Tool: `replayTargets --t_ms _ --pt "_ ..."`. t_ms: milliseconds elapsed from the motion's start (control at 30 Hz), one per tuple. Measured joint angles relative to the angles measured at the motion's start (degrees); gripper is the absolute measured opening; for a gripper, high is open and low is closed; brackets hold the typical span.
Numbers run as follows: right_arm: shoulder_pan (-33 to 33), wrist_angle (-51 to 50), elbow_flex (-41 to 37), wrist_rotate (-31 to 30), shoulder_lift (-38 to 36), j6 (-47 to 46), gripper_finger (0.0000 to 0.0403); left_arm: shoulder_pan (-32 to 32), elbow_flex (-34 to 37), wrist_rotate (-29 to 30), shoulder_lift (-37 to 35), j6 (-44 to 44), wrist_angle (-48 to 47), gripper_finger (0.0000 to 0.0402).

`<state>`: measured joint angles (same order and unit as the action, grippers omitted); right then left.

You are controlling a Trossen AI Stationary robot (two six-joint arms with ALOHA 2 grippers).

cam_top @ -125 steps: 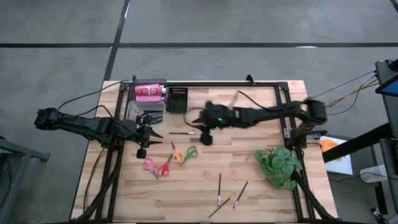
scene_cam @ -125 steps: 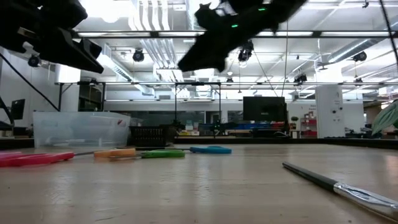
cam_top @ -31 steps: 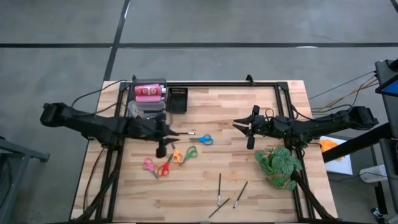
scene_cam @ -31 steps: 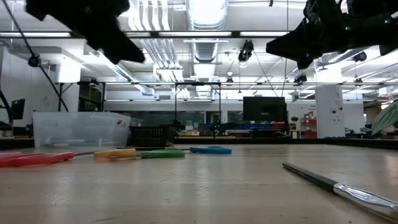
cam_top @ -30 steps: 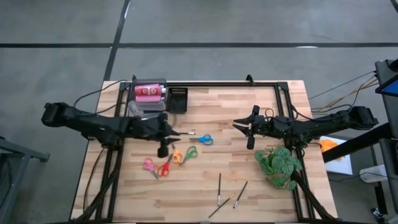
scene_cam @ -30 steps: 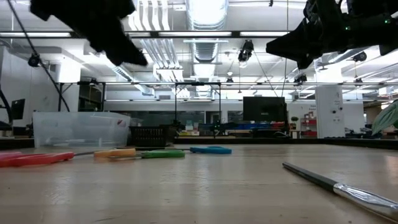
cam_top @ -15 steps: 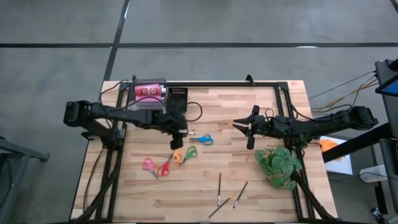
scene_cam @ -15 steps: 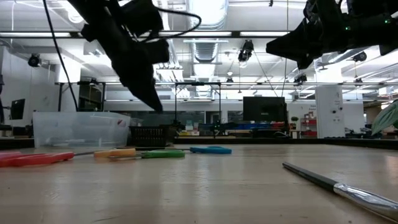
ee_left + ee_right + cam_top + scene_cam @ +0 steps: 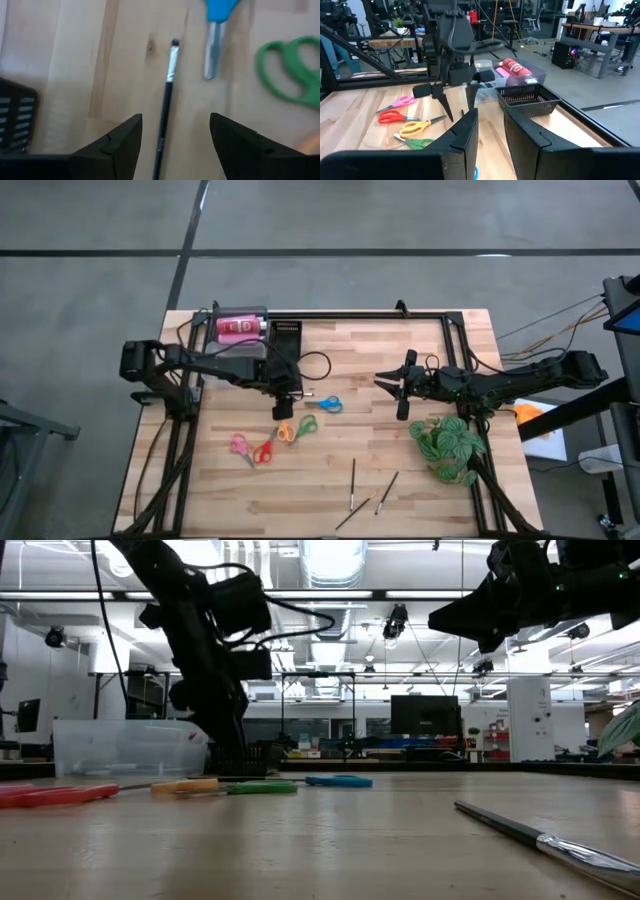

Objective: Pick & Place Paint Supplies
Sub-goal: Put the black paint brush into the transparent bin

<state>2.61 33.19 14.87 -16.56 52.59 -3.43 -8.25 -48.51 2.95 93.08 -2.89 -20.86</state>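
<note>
My left gripper (image 9: 284,396) (image 9: 175,135) points steeply down over a thin black brush (image 9: 303,393) (image 9: 169,85) that lies flat on the wooden table. Its fingers are open and stand on either side of the handle, clear of it. Just in front of the brush lie blue scissors (image 9: 325,403) and an orange and a green pair (image 9: 290,428). Pink and red scissors (image 9: 250,448) lie nearer the table's near edge. A pink bottle (image 9: 238,328) lies in the clear tub (image 9: 222,352) at the far left. My right gripper (image 9: 394,392) (image 9: 491,130) hovers level at mid-right, its fingers a little apart and holding nothing.
A black mesh tray (image 9: 285,340) stands beside the tub, close behind my left gripper. Three more brushes (image 9: 365,488) lie near the table's near edge. A green leafy plant (image 9: 450,445) stands at the right, beside my right arm.
My left gripper has swung toward the table's right and come down from high above to just over the black brush, tipping from a slant to steeply downward. The things on the table have not moved.
</note>
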Motion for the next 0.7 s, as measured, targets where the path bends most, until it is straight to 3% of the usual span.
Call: replayTargets --t_ms 300,700 --pt "0.0 0.0 0.0 0.0 0.0 0.0 0.009 -1.9 0.0 1.7 2.8 0.9 0.9 0.0233" --pt "0.0 0.0 0.0 0.0 0.0 0.0 0.009 -2.3 1.5 -1.2 3.0 2.7 1.9 0.0232"
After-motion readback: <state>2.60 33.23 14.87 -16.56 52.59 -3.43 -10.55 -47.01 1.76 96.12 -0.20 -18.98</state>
